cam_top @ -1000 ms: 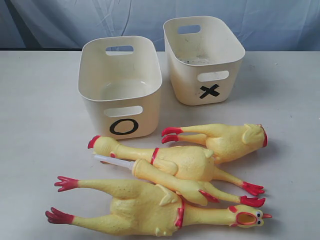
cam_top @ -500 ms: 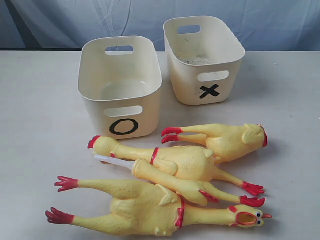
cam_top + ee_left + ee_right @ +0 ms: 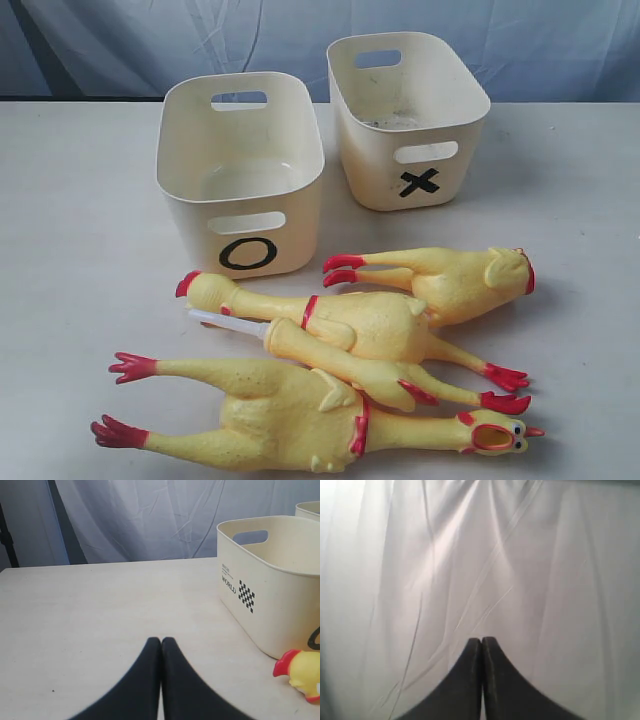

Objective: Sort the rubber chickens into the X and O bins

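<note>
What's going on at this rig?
Nothing is being handled. Four rubber chickens lie bunched on the table by the marked faces of the O bin and X bin, which both look empty. The left gripper, shut and empty, is over the table beside the O bin; the right gripper, also shut, faces the backdrop.

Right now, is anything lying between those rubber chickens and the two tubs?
Nothing visible. Bare table separates the rubber chickens from the O bin and X bin, and both bins stand open-topped. The only tangle is among the chickens themselves: the small chicken lies pressed between two bigger ones.
</note>
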{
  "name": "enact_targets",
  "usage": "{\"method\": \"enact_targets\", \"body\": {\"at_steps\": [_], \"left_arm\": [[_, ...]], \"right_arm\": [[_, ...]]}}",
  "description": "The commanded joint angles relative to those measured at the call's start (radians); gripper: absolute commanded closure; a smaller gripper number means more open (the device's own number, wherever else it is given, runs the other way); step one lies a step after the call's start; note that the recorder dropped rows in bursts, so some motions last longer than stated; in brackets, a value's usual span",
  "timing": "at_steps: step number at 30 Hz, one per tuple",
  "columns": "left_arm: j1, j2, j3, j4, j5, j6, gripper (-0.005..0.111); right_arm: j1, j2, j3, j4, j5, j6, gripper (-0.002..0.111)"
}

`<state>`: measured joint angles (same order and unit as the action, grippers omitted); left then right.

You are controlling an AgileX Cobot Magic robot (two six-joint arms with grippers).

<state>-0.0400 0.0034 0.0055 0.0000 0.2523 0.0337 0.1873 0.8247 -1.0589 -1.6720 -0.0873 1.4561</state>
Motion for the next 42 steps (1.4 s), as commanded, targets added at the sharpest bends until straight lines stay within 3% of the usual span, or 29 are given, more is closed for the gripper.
{"method": "enact_targets", "body": {"at_steps": [1, 3, 6, 9, 11, 14, 18, 23, 26, 28, 36, 39, 42], "left_arm": [[-0.003, -0.003, -0.006, 0.000, -0.013, -0.006, 0.107], [-0.003, -0.003, -0.006, 0.000, -0.013, -0.006, 0.107], [-0.003, -0.003, -0.006, 0.000, -0.013, -0.006, 0.107], [-0.003, -0.003, -0.006, 0.000, -0.013, -0.006, 0.107], [-0.003, -0.003, -0.006, 0.000, -0.013, -0.006, 0.107], [-0.003, -0.003, -0.006, 0.000, -0.013, -0.006, 0.107], [-0.003, -0.003, -0.006, 0.000, -0.013, -0.006, 0.107], [-0.003, -0.003, -0.006, 0.000, -0.013, -0.006, 0.107], [-0.003, -0.003, -0.006, 0.000, -0.013, -0.006, 0.107], [-0.003, -0.003, -0.006, 0.000, -0.013, -0.006, 0.107], [-0.003, -0.003, -0.006, 0.000, -0.013, -0.006, 0.107], [-0.003, -0.003, -0.006, 0.000, -0.013, -0.006, 0.107], [-0.003, -0.003, -0.006, 0.000, -0.013, -0.006, 0.107]], "right_arm": [[0.004, 0.121, 0.128, -0.072, -0.175, 0.221, 0.109], [0.002, 0.200, 0.136, -0.072, -0.327, 0.413, 0.109], [0.002, 0.271, 0.136, -0.072, -0.489, 0.343, 0.109], [0.002, 0.268, 0.136, -0.072, -0.555, -0.168, 0.109], [0.002, 0.252, 0.136, -0.072, -0.434, -0.517, 0.109], [0.002, 0.246, 0.136, -0.072, -0.049, -0.896, 0.109], [0.002, 0.257, 0.136, -0.021, 0.366, -0.873, 0.109], [0.002, 0.257, 0.136, 0.513, 0.697, -0.555, 0.109], [0.002, 0.259, 0.136, 0.924, 0.765, -0.561, 0.109], [0.006, 0.261, 0.136, 1.188, 0.791, -0.734, 0.109], [0.060, 0.267, 0.136, 2.377, 1.041, -1.865, 0.109], [0.124, 0.267, 0.136, 2.555, 1.215, -2.111, 0.109], [0.204, 0.267, 0.140, 2.539, 1.296, -2.172, 0.109]]}}
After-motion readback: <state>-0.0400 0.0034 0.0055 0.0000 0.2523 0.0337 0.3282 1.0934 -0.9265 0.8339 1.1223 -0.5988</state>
